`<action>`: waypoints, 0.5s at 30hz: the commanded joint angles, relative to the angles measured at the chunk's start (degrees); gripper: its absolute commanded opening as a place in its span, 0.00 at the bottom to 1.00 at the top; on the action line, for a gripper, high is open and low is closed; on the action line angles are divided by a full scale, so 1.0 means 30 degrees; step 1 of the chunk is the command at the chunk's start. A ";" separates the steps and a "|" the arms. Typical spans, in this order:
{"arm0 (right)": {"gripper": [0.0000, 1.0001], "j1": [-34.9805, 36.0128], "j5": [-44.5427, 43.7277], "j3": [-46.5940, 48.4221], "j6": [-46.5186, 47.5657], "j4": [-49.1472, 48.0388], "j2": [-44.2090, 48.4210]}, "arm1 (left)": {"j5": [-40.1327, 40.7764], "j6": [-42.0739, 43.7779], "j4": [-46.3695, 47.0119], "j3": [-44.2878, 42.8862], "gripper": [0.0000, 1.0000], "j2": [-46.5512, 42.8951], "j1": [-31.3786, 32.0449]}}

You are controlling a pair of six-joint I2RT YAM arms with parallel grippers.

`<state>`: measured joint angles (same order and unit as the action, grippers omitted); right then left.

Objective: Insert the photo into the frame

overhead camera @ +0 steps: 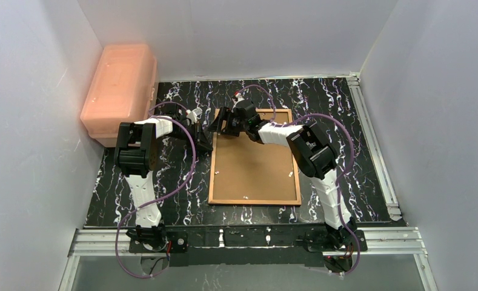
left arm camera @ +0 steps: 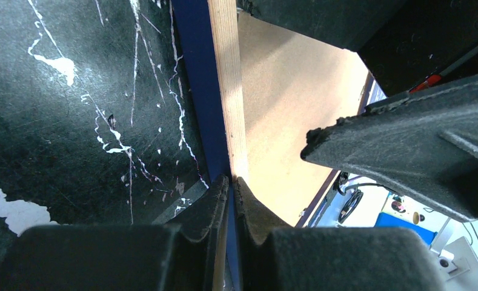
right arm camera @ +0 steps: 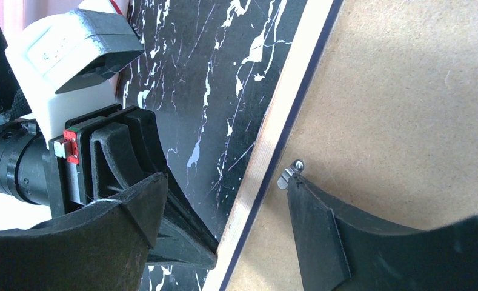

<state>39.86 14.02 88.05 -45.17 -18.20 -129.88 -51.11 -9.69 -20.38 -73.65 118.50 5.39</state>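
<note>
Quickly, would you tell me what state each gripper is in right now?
Left gripper: closed, holding nothing, its tips against the edge of the frame.
Right gripper: open, straddling that edge, holding nothing.

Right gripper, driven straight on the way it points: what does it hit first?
Likely the metal tab on the backing board: the right gripper is open across the frame rail, one fingertip almost at that tab. Depth is unclear.

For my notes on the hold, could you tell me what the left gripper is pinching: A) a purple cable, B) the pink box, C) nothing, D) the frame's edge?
C: the left wrist view shows the left gripper shut on nothing, its tips against the wood-and-navy edge of the frame.
</note>
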 commanded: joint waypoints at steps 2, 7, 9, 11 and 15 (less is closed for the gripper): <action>0.80 0.0451 -0.0981 -0.0455 -0.0476 -0.0427 -0.0093 | -0.0210 -0.0067 0.0045 0.0027 0.06 -0.0684 0.0432; 0.80 0.0644 -0.1985 -0.1546 -0.0704 -0.0833 0.0478 | -0.0189 -0.0100 0.0036 0.0031 0.06 -0.0765 0.0458; 0.80 0.0660 -0.2058 -0.1647 -0.0802 -0.0839 0.0492 | -0.0182 -0.0102 0.0037 0.0028 0.06 -0.0754 0.0460; 0.80 0.0692 -0.2170 -0.1870 -0.0888 -0.1056 0.0557 | -0.0160 -0.0048 -0.0001 0.0002 0.06 -0.0740 0.0460; 0.80 0.0691 -0.2155 -0.1805 -0.0893 -0.0866 0.0555 | -0.0130 0.0003 -0.0065 -0.0027 0.06 -0.0703 0.0460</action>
<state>40.99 8.91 84.09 -47.55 -23.38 -128.79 -51.00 -10.07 -20.38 -73.65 118.50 5.41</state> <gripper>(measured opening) 0.796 0.060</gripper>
